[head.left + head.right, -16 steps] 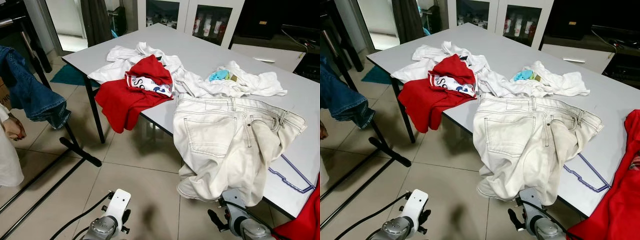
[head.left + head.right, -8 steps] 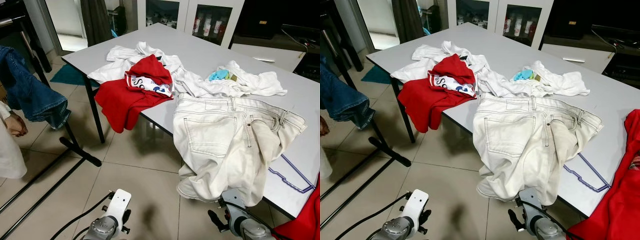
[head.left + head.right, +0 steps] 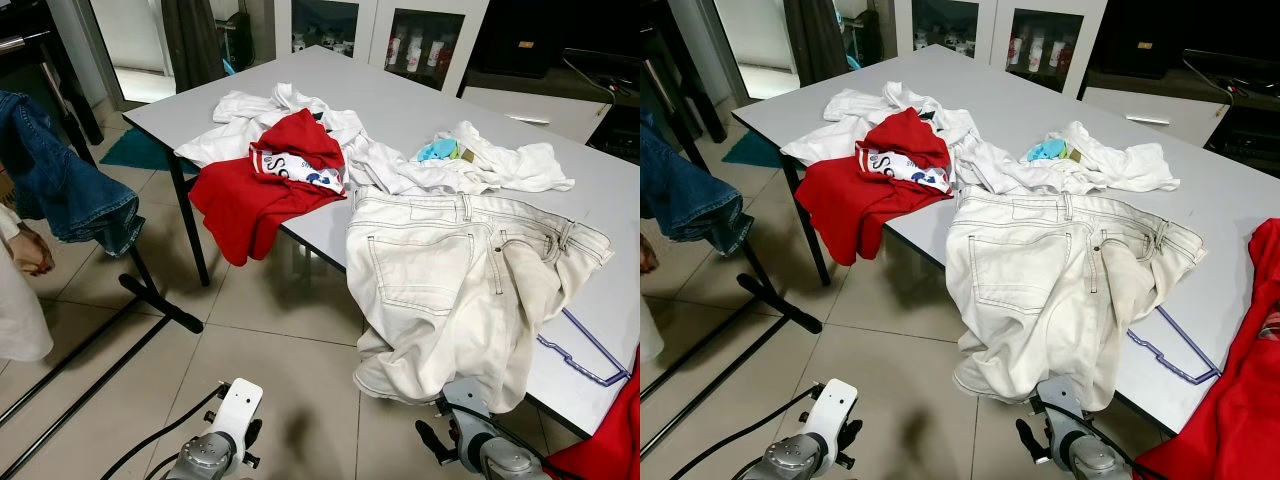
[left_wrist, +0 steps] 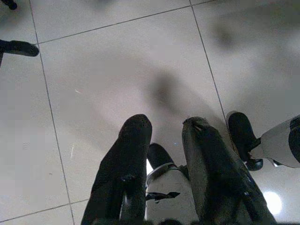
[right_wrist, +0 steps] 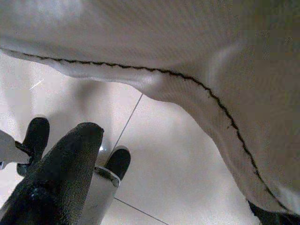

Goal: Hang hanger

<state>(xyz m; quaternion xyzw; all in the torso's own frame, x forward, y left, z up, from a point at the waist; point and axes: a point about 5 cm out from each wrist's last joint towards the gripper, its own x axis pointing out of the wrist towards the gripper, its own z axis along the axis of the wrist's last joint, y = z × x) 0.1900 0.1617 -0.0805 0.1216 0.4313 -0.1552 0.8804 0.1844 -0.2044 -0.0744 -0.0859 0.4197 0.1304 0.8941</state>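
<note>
A thin blue-purple hanger (image 3: 590, 352) lies flat on the grey table (image 3: 420, 110) near its front right edge, one end tucked under the white jeans (image 3: 450, 290) that drape over the edge. Both arms hang low in front of the table. My left gripper (image 4: 166, 124) points at the floor tiles, open and with nothing in it. My right gripper (image 5: 178, 187) hangs just under the hem of the white jeans (image 5: 187, 56), with one finger (image 5: 65, 164) showing and its jaws apart.
A red shirt (image 3: 265, 185) and white garments (image 3: 400, 165) are heaped on the table. A black clothes rack (image 3: 160, 300) holding blue denim (image 3: 60, 190) stands at the left, with a person's hand (image 3: 30, 250) beside it. Red cloth (image 3: 1230, 400) hangs at the right.
The person's hand and the white cloth at the left edge have shifted slightly. Both arms and the clothes on the table are as before.
</note>
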